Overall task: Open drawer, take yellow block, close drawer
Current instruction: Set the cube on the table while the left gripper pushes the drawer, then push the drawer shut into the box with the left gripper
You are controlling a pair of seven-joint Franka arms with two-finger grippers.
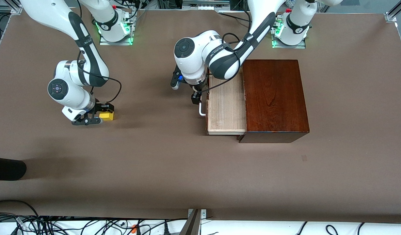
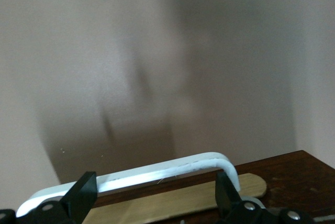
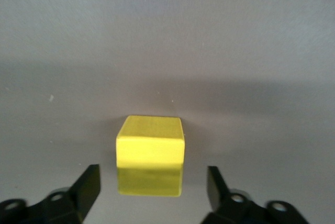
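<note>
Yellow block [image 1: 106, 115] is sitting on the brown table [image 1: 154, 156] at middle left of the front frame, between the parted fingers of the right gripper [image 1: 95, 115]. Drawer [image 1: 226, 107] is standing pulled out at centre; the left gripper [image 1: 196, 98], fingers spread, is hanging over its white handle [image 1: 202, 109].

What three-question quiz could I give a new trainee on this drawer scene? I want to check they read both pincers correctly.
1. True or false: the yellow block lies inside the drawer.
2. Which pincer stands at the white handle? A) left pincer B) right pincer
3. In a few words: how do the right pincer's fingers stand relative to the block?

Key
1. False: it sits on the table, toward the right arm's end; the drawer is pulled out of the wooden box.
2. A
3. Open, one on each side of the block, apart from it.
</note>
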